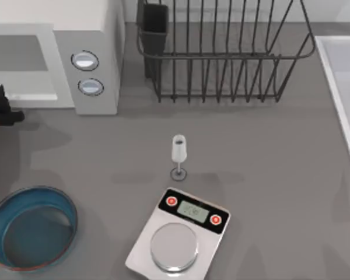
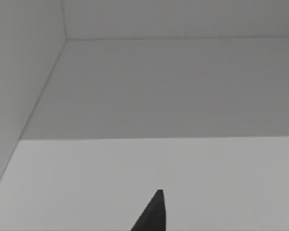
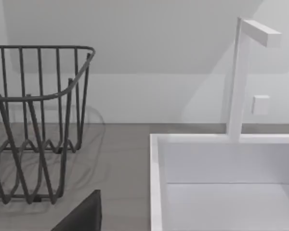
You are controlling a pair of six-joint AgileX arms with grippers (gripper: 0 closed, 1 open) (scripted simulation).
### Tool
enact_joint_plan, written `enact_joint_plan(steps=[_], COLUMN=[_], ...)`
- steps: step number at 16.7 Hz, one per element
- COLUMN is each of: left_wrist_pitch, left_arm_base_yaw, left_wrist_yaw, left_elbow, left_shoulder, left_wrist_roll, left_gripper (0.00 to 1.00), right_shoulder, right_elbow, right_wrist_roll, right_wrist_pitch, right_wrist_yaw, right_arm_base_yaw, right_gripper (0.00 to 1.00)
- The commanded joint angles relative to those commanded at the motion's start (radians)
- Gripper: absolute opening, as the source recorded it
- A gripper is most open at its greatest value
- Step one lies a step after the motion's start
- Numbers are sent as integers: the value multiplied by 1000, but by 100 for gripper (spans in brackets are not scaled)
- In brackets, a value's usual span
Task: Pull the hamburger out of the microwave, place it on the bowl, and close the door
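Left gripper [image 1: 1, 108]: at the far left edge of the top view, dark, just in front of the microwave [image 1: 58, 58]; finger state cannot be told. In the left wrist view, one dark fingertip [image 2: 151, 214] at the lower edge before plain white surfaces meeting at a corner.

Microwave: upper left of the top view, white, long axis running left to right, front face turned toward the lower edge of the frame. Grey control panel at its right end with two round knobs [image 1: 85, 60], one above the other; no legible markings.

Bowl [image 1: 30, 227]: lower left of the top view, dark blue-teal, upright on the grey desk [image 1: 268, 151], opening upward, well below the left gripper and apart from it.

Wine glass [image 1: 178, 154]: centre of the frame, upright. Scale [image 1: 178, 236]: just below it, silver plate, two red buttons, display digits unreadable.

Wire dish rack [image 1: 221, 52]: upper centre, dark, with a dark cup at its left end.

White sink [image 1: 344, 87]: right edge. In the right wrist view, sink basin and white faucet [image 3: 241, 77] beside the rack; dark gripper part at the lower edge.
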Motion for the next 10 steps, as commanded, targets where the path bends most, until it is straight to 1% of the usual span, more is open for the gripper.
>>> enact_joint_plan(steps=[7,10], left_wrist_pitch=[-303,-369], left_arm_base_yaw=[1,1], left_wrist_yaw=[-4,-4], left_elbow=[4,6], left_shoulder=[-296,-361], left_wrist_roll=[2,2], left_gripper=[0,0], right_shoulder=[0,0], right_elbow=[0,0], right_wrist_roll=[0,0], right_wrist_pitch=[0,0], right_wrist_yaw=[0,0], right_arm_base_yaw=[0,0], right_gripper=[100,100])
